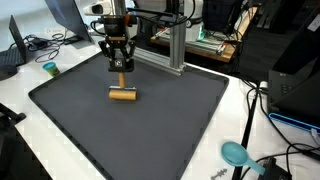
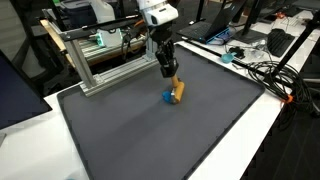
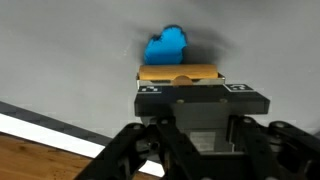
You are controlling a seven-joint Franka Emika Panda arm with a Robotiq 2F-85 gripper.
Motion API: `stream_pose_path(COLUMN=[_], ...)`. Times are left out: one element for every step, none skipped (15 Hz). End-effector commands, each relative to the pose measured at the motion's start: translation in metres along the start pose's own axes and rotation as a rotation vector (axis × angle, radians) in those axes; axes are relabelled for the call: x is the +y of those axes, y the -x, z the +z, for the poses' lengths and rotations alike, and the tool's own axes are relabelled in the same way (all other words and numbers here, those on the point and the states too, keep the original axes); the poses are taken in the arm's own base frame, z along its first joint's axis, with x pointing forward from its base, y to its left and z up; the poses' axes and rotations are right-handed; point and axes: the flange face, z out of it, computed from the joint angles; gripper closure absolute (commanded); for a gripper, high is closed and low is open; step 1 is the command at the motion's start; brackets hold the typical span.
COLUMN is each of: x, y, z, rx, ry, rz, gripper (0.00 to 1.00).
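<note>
The gripper [image 1: 121,72] is pinched on a wooden tool [image 1: 123,94] that stands on the dark mat [image 1: 180,130] at eleven o'clock from the mat's centre, with a blue piece [image 3: 166,45] touching it at twelve o'clock in the wrist view, and the gripper's small labels [image 3: 150,89] are too blurred to read.

pincer [image 2: 171,79] clamps wooden tool [image 2: 179,91] on dark mat [image 2: 150,140], near metal frame [image 2: 100,72].

A dark mat [image 1: 170,135], metal frame [image 2: 100,72], teal object [image 1: 49,68].
</note>
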Motion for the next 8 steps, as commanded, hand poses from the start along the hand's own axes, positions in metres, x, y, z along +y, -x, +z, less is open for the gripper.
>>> stream_pose_path(x=[0.005,0.006,0.010,0.016,0.022,0.028,0.031,0.035], y=[-0.002,-0.004,-0.005,-0.005,-0.002,0.002,0.007,0.011], z=[0.016,0.012,0.002,-0.013,-0.032,-0.045,-0.062,-0.077], rx=[0.002,0.016,0.040,0.076,0.119,0.153,0.186,0.205], ry=[-0.043,-0.051,-0.046,-0.038,-0.024,-0.021,-0.018,-0.006], rz=[0.024,0.032,0.047,0.073,0.121,0.169,0.207,0.229], gripper=[0.78,0.78,0.78,0.78,0.78,0.78,0.78,0.78])
